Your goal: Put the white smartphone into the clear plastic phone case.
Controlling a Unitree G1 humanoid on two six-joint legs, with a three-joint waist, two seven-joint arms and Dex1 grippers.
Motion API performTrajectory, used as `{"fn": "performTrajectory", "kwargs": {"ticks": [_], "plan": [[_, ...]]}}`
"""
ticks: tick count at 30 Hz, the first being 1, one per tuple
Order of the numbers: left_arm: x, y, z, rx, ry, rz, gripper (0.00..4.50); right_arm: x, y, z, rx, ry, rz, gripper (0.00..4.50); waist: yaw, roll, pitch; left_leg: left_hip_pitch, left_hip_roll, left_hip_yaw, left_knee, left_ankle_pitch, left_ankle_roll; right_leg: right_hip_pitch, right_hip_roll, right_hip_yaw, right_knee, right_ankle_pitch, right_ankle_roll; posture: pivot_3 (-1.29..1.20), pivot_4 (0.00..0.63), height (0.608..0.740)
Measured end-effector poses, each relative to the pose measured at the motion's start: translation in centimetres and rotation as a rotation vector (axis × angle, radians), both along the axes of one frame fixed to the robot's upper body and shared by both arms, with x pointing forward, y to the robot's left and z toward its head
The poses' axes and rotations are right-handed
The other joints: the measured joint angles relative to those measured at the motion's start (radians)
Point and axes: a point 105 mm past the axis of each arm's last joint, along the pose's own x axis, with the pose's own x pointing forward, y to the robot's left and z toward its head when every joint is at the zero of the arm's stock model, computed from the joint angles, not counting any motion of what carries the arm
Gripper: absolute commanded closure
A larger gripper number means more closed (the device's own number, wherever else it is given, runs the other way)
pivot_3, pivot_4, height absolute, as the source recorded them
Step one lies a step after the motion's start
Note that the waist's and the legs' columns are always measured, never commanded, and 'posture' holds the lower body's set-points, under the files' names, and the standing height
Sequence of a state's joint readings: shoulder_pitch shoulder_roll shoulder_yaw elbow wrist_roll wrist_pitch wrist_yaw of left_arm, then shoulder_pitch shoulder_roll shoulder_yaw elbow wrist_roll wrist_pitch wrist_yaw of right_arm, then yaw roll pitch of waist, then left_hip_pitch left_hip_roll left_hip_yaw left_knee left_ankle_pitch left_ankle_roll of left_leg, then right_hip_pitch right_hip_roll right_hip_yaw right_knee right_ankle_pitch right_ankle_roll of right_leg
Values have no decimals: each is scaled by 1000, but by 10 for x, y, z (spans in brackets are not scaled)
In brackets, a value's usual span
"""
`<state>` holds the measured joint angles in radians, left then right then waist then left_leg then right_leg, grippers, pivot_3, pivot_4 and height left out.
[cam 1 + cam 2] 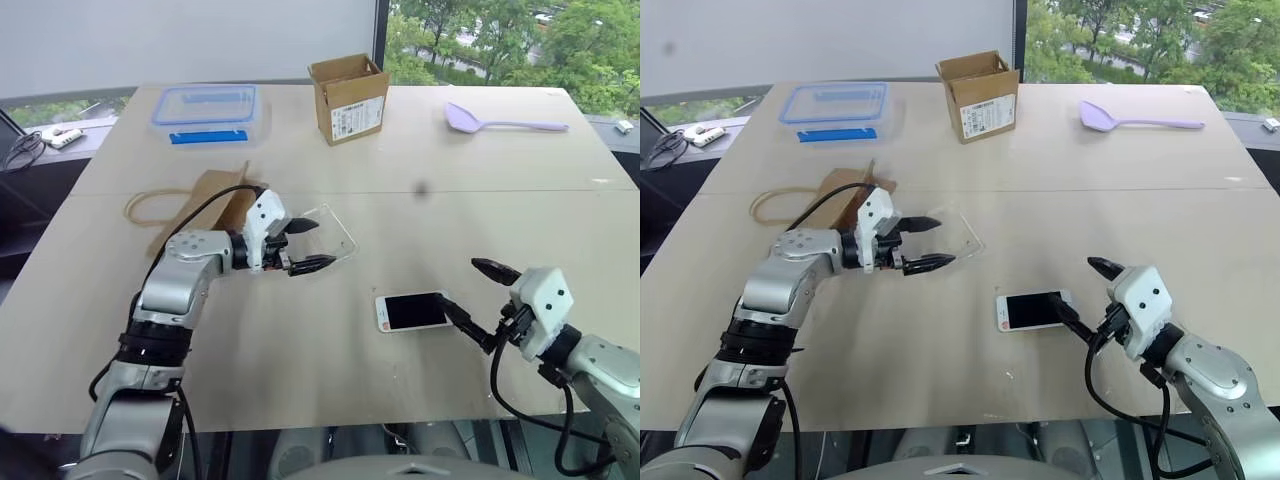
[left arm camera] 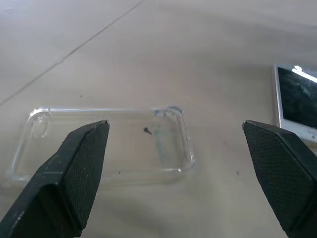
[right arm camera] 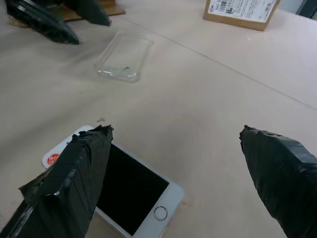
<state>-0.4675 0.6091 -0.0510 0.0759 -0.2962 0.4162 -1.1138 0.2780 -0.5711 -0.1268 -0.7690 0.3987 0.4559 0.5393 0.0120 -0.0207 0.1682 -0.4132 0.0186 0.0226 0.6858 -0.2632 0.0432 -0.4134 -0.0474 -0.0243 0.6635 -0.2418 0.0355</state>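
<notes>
Both empty, jaws wide apart. Right gripper (image 1: 478,296) beside white smartphone (image 1: 411,311): pinch long edges, lift level. Left gripper (image 1: 304,246) by clear plastic phone case (image 1: 330,233): pin to table (image 1: 500,190).

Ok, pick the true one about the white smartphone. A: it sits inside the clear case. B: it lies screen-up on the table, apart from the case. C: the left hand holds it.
B: the white smartphone lies screen-up on the table, apart from the empty clear case.

One phone (image 1: 411,311); one clear case (image 1: 331,236); one lidded food box (image 1: 206,112); one cardboard box (image 1: 349,97); one lilac spatula (image 1: 503,121); one paper bag (image 1: 205,202); two grippers, left (image 1: 303,246) and right (image 1: 478,301).
</notes>
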Motion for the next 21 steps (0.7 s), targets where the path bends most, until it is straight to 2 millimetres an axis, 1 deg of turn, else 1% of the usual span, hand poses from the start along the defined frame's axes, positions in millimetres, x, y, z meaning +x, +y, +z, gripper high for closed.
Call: {"fn": "performTrajectory", "kwargs": {"ticks": [5, 8, 11, 15, 21], "plan": [[-1, 4, -1, 20, 0, 0, 54, -2, 0, -1, -39, 7, 33, 0, 3, 0, 0, 0, 0, 0, 0, 0, 0, 0, 0, -1, 0, 0, 0, 0, 150, 740], [-4, 7, -5, 29, 15, -6, 54, -2, 1, 1, -20, 13, 52, 0, 2, 0, 0, 0, 0, 0, 0, 0, 0, 0, 0, 0, 0, 0, 0, 0, 150, 740], [-5, 7, -8, 28, 21, -1, 54, -2, 1, 1, -39, 13, 61, 0, 2, 0, 0, 0, 0, 0, 0, 0, 0, 0, 0, -1, 0, 0, 0, 0, 150, 740], [-10, 3, -11, 9, 18, 8, 54, 2, 3, 7, -14, -6, 55, 0, 2, 0, 0, 0, 0, 0, 0, 0, 0, 0, 0, 0, 0, 0, 0, 0, 150, 740], [-22, 1, -16, -14, 39, 31, 54, 6, 6, 10, -26, -17, 82, 0, 1, 0, 0, 0, 0, 0, 0, 0, 0, 0, -1, 3, 0, 0, 0, 0, 150, 740]]}}
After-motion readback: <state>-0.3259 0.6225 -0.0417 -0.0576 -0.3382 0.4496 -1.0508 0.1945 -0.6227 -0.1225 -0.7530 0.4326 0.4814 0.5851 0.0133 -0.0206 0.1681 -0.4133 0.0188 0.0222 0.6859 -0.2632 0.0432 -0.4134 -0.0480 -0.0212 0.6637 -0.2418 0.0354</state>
